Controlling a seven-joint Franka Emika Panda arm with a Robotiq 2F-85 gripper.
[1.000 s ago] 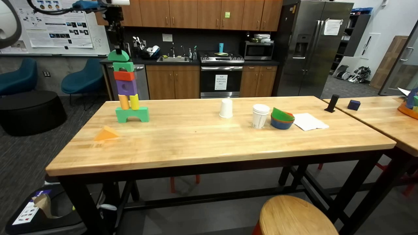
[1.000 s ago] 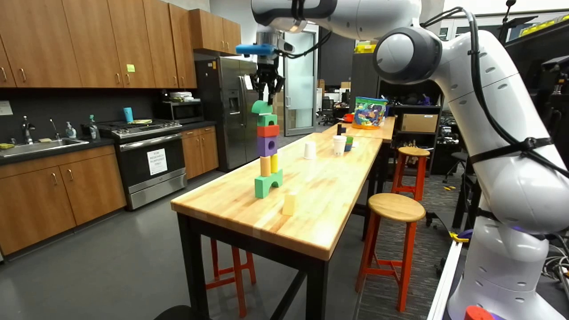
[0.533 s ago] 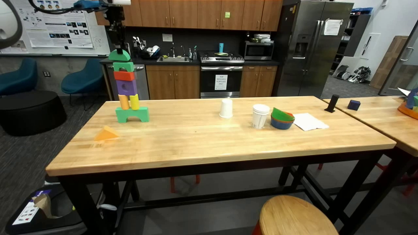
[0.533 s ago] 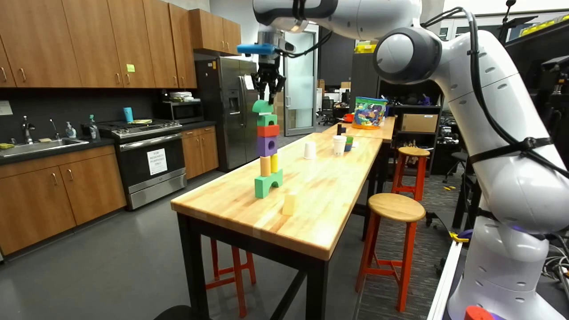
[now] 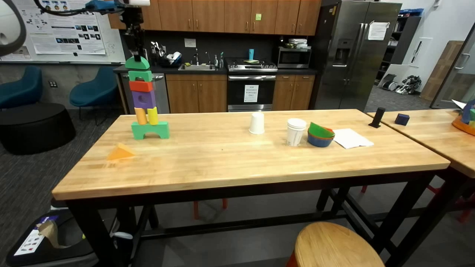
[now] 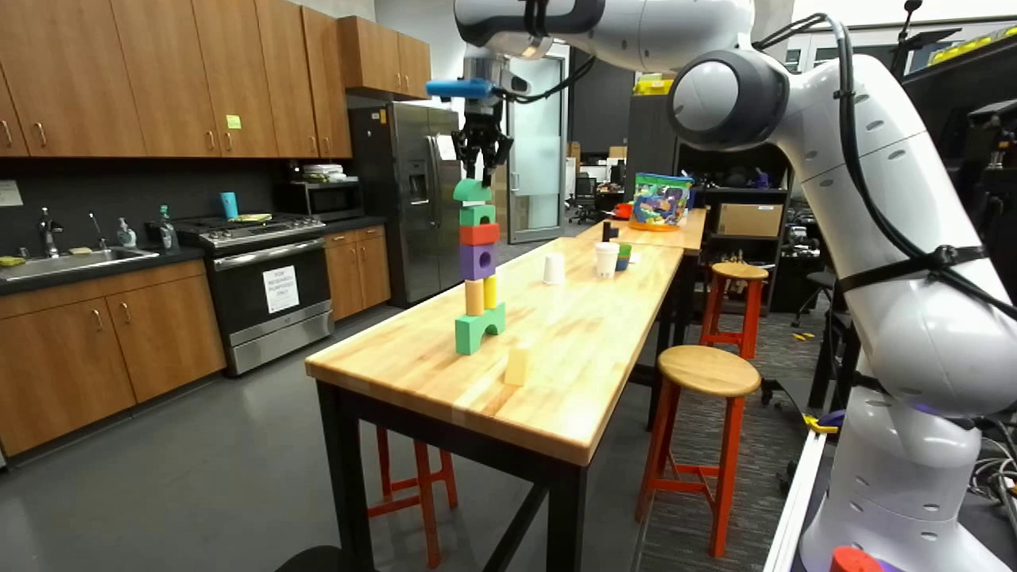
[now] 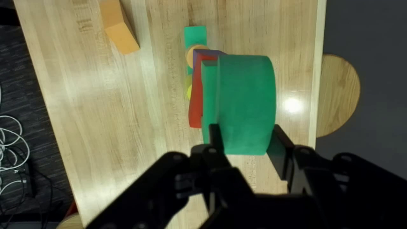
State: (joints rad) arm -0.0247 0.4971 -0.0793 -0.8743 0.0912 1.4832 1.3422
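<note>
My gripper (image 7: 245,135) is shut on a green half-round block (image 7: 246,95), one finger against each flat side. The block hangs curved side up, close over a tower of blocks, and in an exterior view the half-round (image 5: 137,64) sits slightly left of the top piece. That top piece is a small green arch (image 5: 140,76); whether they touch is hard to tell. Below it come a red block (image 5: 141,86), a purple block (image 5: 150,97) with a hole, an orange cylinder (image 5: 141,116) beside a yellow one (image 5: 153,116), and a large green arch (image 5: 150,128) on the table.
An orange triangular block (image 5: 121,151) lies near the tower on the wooden table (image 5: 207,159). Farther along stand an upturned white cup (image 5: 256,123), stacked white cups (image 5: 295,132), nested coloured bowls (image 5: 320,135) and a white paper (image 5: 351,138). A stool (image 6: 709,370) stands alongside.
The gripper and the held half-round block have shifted slightly to the right in both exterior views, coming further over the tower. The tower and the other objects have not moved.
</note>
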